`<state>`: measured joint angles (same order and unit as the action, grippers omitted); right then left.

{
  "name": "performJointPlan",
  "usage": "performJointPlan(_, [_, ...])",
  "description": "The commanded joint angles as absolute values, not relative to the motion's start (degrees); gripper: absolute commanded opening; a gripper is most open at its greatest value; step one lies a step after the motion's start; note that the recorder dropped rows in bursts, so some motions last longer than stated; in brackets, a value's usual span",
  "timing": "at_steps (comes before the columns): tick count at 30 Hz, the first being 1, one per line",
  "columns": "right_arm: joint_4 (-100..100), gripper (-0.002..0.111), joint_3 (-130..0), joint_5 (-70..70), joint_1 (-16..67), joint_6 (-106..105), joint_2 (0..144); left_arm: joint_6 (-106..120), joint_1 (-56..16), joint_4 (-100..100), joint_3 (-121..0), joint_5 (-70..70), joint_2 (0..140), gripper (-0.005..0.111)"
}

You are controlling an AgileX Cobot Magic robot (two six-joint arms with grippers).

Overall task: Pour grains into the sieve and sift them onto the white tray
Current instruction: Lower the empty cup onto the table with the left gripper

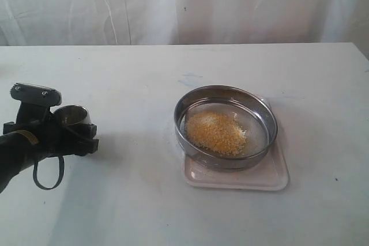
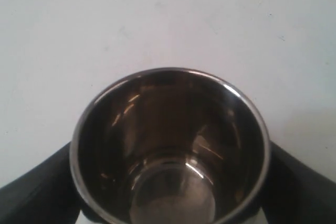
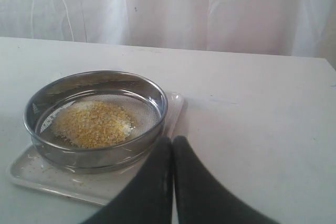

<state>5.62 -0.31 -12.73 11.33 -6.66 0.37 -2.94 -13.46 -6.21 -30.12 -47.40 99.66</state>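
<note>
The sieve [image 1: 226,126] sits on the white tray [image 1: 271,180], right of the tabletop's [image 1: 132,73] middle, with the grains [image 1: 216,132] heaped on its mesh and a few specks on the tray's lip. The left jaws stand wide, clasping an upright, empty steel cup [image 1: 73,115] from both sides near the tabletop's left edge, well apart from the sieve. The right jaws are closed, their fingers [image 3: 152,192] pressed together on nothing. The sieve lies ahead of their tips, untouched.
</note>
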Motion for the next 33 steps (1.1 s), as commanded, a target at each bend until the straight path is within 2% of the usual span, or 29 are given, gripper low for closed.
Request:
performJointPlan(1, [5.68, 0.000, 0.00, -11.97, 11.56, -6.68, 0.00, -4.83, -13.13, -5.30, -29.68, -50.38, 101.92, 0.000])
performJointPlan(9, [5.68, 0.000, 0.00, -11.97, 11.56, -6.68, 0.00, -5.60, -13.24, -5.53, -29.68, -54.56, 104.77, 0.001])
performJointPlan(12, [5.68, 0.000, 0.00, -11.97, 11.56, -6.68, 0.00, -5.60, -13.24, -5.53, -29.68, -54.69, 104.77, 0.015])
performJointPlan(18, [5.68, 0.000, 0.00, -11.97, 11.56, -6.68, 0.00, -5.60, -13.24, -5.53, -29.68, -55.81, 104.77, 0.061])
performJointPlan(21, [5.68, 0.000, 0.00, -11.97, 11.56, -6.68, 0.00, -7.14, -13.24, -5.53, -29.68, -55.81, 104.77, 0.075])
performJointPlan(27, [5.68, 0.000, 0.00, -11.97, 11.56, -6.68, 0.00, -9.03, -13.24, -5.42, -29.68, -55.81, 104.77, 0.091])
performJointPlan(33, [5.68, 0.000, 0.00, -11.97, 11.56, -6.68, 0.00, -8.93, -13.24, -5.42, -29.68, -55.27, 104.77, 0.093])
